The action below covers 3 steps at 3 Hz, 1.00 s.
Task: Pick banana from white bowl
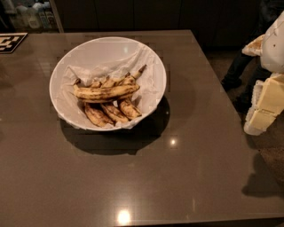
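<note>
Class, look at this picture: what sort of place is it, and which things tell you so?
Probably a kitchen or break room: a dark countertop carrying a white bowl of bananas, with dark cabinets behind. The gripper hangs beyond the counter's right edge.

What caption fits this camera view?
Speckled banana lies across a browner bunch in the white bowl; the pincer hangs off the table, at frame right.

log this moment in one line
stage: banana not yet grasped | gripper: right edge of view, beside table | banana: in white bowl, atop bunch
</note>
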{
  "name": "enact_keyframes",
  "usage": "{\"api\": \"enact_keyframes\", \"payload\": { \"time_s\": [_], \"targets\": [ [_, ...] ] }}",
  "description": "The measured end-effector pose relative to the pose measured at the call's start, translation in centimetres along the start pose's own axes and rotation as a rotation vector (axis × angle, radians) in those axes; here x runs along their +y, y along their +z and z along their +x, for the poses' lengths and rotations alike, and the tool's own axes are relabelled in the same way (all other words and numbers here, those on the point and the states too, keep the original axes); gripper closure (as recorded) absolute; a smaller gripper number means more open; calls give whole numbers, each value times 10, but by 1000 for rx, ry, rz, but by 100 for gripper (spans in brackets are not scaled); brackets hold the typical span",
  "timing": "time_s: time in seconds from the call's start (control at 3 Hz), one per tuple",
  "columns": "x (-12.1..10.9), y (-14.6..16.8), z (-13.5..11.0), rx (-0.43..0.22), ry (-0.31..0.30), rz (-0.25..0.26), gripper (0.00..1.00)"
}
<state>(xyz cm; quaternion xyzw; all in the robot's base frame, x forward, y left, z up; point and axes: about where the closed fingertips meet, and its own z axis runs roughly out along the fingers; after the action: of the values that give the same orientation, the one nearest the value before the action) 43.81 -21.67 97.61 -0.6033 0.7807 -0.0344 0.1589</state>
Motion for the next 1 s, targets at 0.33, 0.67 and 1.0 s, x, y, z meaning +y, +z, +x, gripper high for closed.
{"api": "enact_keyframes", "payload": {
  "time_s": [0.33, 0.67, 1.0],
  "targets": [
    [-1, -2, -6, 8, -12, 4, 0],
    [-1, -2, -23, 29, -60, -8, 0],
    [-1, 4, -49, 62, -140, -33, 0]
  ]
}}
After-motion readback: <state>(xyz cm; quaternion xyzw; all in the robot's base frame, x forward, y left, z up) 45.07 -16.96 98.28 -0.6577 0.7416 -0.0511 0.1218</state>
